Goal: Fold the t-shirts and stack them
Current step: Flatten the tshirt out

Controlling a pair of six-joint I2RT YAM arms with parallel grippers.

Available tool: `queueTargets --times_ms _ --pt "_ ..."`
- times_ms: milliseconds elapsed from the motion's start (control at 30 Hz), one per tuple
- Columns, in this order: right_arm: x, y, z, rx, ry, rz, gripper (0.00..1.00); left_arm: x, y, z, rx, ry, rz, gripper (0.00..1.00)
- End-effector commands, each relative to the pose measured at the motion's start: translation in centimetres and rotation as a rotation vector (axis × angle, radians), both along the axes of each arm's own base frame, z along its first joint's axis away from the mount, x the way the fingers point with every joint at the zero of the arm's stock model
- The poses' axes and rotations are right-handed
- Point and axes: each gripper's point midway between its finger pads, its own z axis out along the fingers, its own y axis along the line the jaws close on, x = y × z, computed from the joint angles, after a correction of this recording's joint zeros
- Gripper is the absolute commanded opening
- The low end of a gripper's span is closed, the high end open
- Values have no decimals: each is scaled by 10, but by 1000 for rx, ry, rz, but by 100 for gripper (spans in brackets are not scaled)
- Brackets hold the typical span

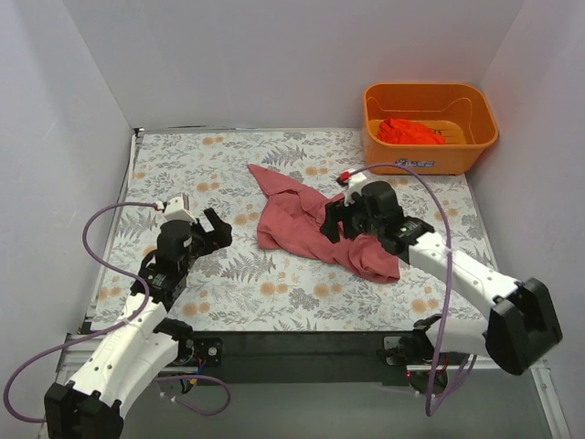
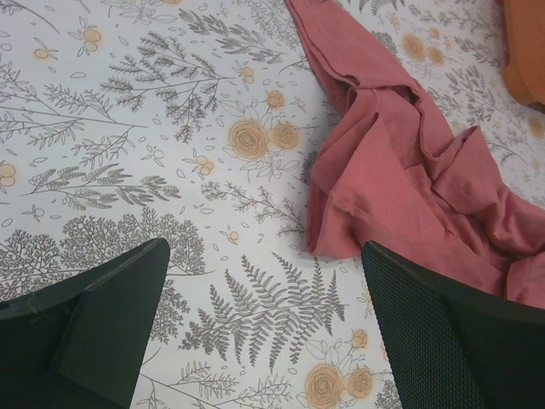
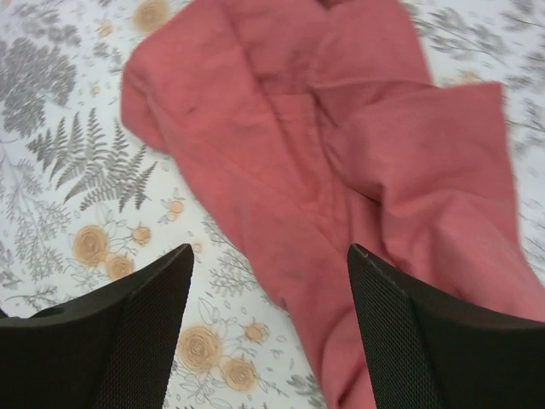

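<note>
A dusty pink-red t-shirt [image 1: 302, 224] lies crumpled in the middle of the floral table. My right gripper [image 1: 334, 219] hovers over its right half, open. In the right wrist view the wide-apart fingers of the right gripper [image 3: 271, 256] frame the shirt [image 3: 341, 153] below, and nothing is pinched between them. My left gripper [image 1: 215, 233] stands open to the left of the shirt, apart from it. In the left wrist view the left gripper [image 2: 264, 256] has bare tablecloth between its fingers, and the shirt's edge [image 2: 409, 179] lies just ahead to the right. A brighter orange-red t-shirt [image 1: 411, 131] lies bunched in the basket.
The orange plastic basket [image 1: 430, 157] stands at the back right corner of the table; its corner [image 2: 528, 51] shows in the left wrist view. White walls close in the back and both sides. Purple cables loop beside each arm.
</note>
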Motion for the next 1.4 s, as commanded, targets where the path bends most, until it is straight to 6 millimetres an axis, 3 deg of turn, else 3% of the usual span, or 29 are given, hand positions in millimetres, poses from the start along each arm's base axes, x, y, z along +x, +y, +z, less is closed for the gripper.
queueTargets --times_ms 0,100,133,167,267,300,333,367,433,500,633,667,767,800,900,1133,1267,1300,1333,1367 --pt "7 51 11 36 -63 177 79 4 6 9 16 1 42 96" --pt "21 82 -4 30 -43 240 79 3 6 6 16 12 38 96" --pt "30 91 4 40 -62 250 79 3 5 6 16 14 37 96" --pt "34 99 -16 16 -29 280 80 3 5 6 15 14 34 96" --pt "52 119 -32 -10 -26 321 83 3 4 5 15 16 31 96" --pt "58 123 -36 -17 -26 327 84 3 4 5 14 17 30 96" --pt "62 127 -53 -33 0 338 84 3 4 4 15 20 30 96" --pt "68 134 -48 -19 -9 349 84 4 4 5 14 19 30 96" --pt "72 140 -64 -25 22 362 85 3 3 5 13 19 27 96" --pt "78 145 -65 -41 -6 386 85 3 3 4 12 21 25 96" --pt "77 152 -79 -40 26 429 81 3 3 4 15 21 22 96" --pt "68 157 -77 -13 44 471 77 3 2 5 13 20 20 96" --pt "46 164 -70 31 78 556 51 3 2 4 17 23 18 96" --pt "37 163 -72 30 97 570 30 3 2 4 15 23 17 96" --pt "13 164 -58 47 91 611 2 4 2 5 16 21 18 96" --pt "-71 154 -31 64 118 707 1 3 1 5 16 21 13 96" --pt "-143 161 -48 41 260 803 3 3 2 5 16 21 16 96" --pt "-177 167 -59 23 330 872 12 3 3 5 19 22 23 96" --pt "-187 169 -59 23 335 900 12 3 4 5 18 22 25 96" --pt "-194 172 -57 14 345 918 23 3 4 5 19 21 27 96"
